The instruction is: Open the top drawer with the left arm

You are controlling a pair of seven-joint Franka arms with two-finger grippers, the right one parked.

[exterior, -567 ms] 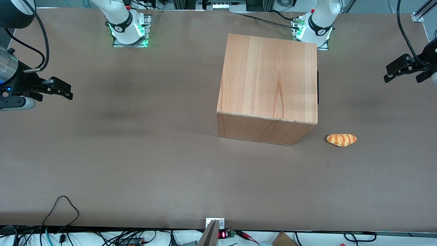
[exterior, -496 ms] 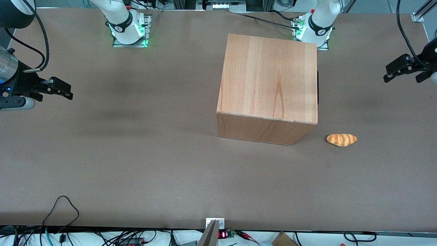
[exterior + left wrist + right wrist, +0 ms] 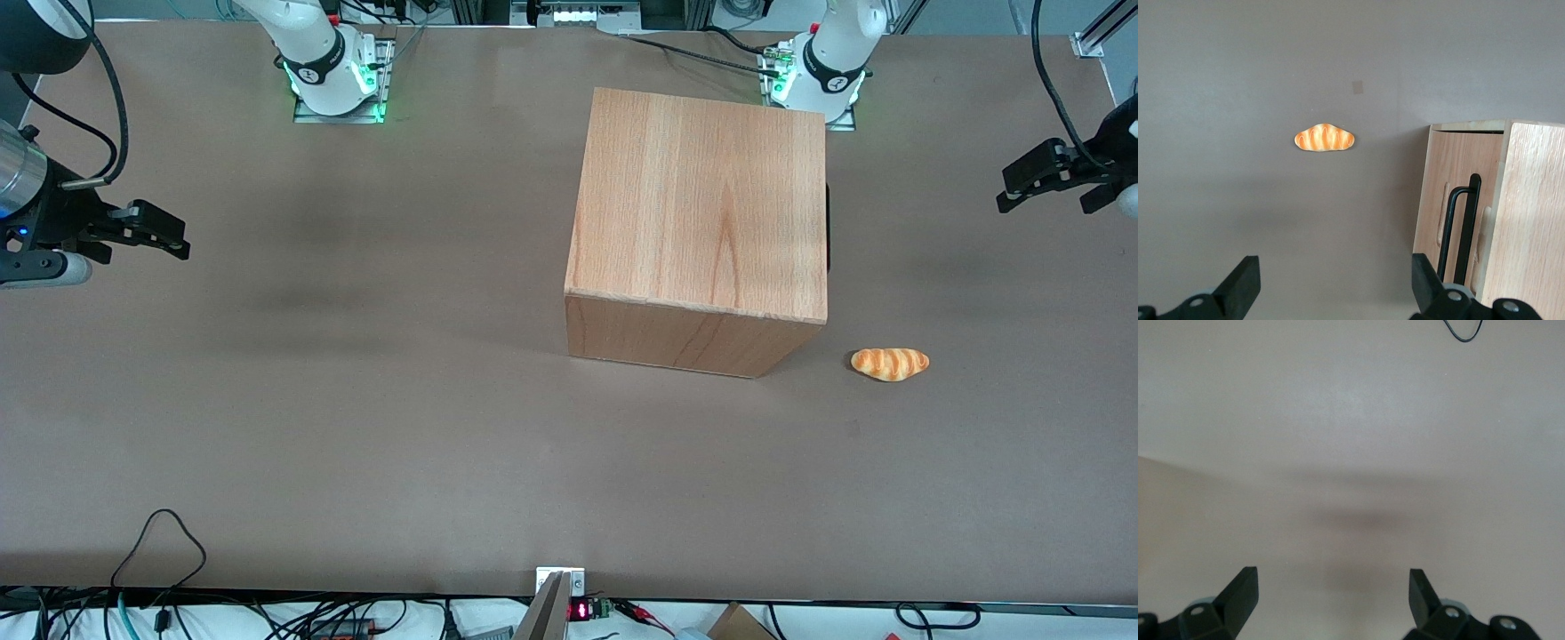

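Note:
The wooden cabinet stands mid-table, its front turned toward the working arm's end. Only a thin dark strip of the handle shows there. In the left wrist view the top drawer sits shut in the cabinet front, with its slim black bar handle standing proud of the panel. My left gripper hovers well off from the cabinet front, toward the working arm's end, above the table. It is open with only bare table between the fingers; one fingertip shows close beside the handle, apart from it.
A small striped bread roll lies on the brown table near the cabinet's front corner, nearer the front camera than the gripper. Both arm bases stand at the table's edge farthest from the front camera.
My left gripper has crept a few pixels toward the cabinet and away from the front camera. Cabinet, drawer and bread roll have not moved.

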